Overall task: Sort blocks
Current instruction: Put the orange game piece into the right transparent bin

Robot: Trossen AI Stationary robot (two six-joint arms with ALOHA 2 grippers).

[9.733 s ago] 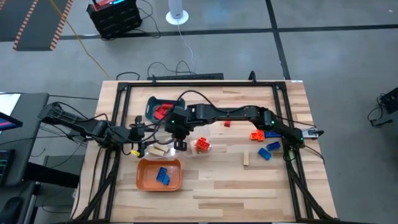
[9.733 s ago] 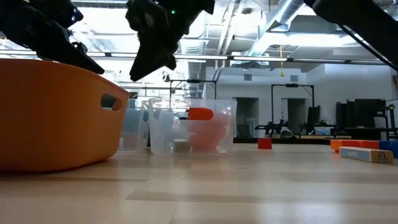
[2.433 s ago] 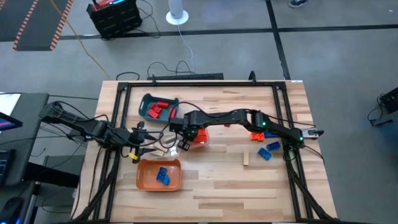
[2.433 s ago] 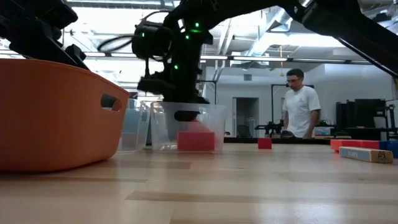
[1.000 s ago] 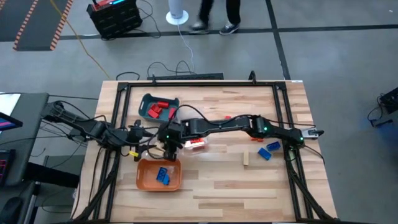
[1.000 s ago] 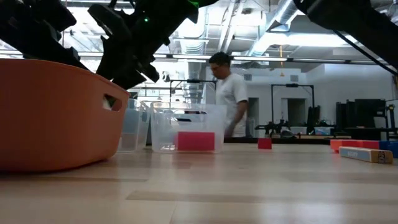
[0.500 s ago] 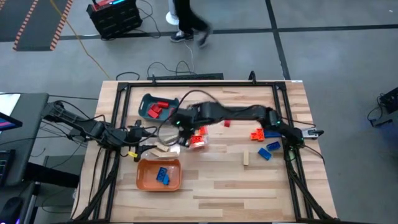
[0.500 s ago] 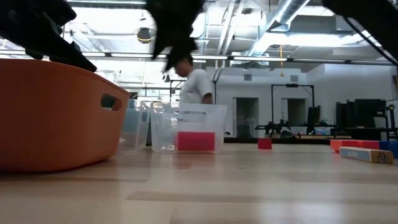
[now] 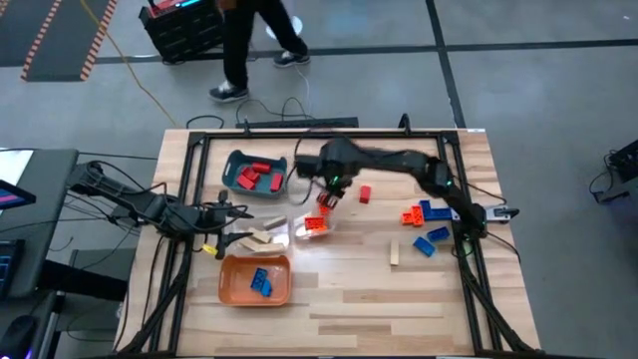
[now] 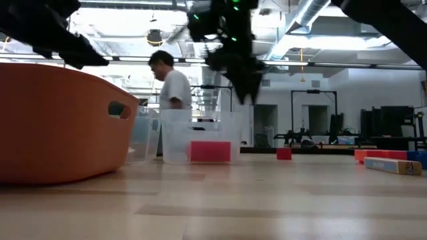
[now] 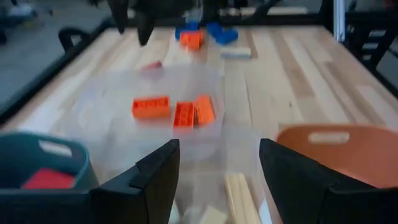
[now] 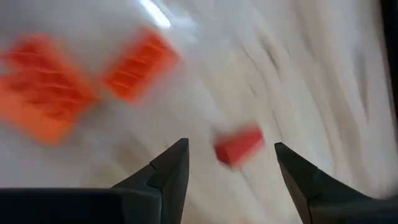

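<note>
From above, the right gripper (image 9: 329,194) hangs over the middle of the table (image 9: 349,299), between the teal tray (image 9: 255,172) and a lone red block (image 9: 365,194); it carries nothing. The left gripper (image 9: 231,224) waits at the table's left side, next to a clear tray holding tan blocks (image 9: 261,237). Just right of that, a second clear tray (image 9: 314,225) holds orange blocks. Red blocks (image 9: 261,176) lie in the teal tray and blue blocks (image 9: 261,282) in the orange tray (image 9: 255,279). More orange and blue blocks (image 9: 426,224) lie loose on the right, with one tan block (image 9: 395,255) near them. A person (image 9: 244,40) walks behind the table.

At table height, the right gripper (image 10: 245,83) hangs above the clear tray (image 10: 200,137), and the orange tray (image 10: 63,120) fills the left foreground. The person (image 10: 172,90) shows in the room beyond.

The left wrist view shows that gripper's fingers (image 11: 158,180) spread apart and empty, with the orange blocks (image 11: 175,111) in the clear tray ahead and the orange tray (image 11: 336,146) to one side.

The right wrist view shows its fingers (image 12: 171,171) parted with nothing between them, above the lone red block (image 12: 239,144) on bare wood, with blurred orange blocks (image 12: 87,81) nearby.
</note>
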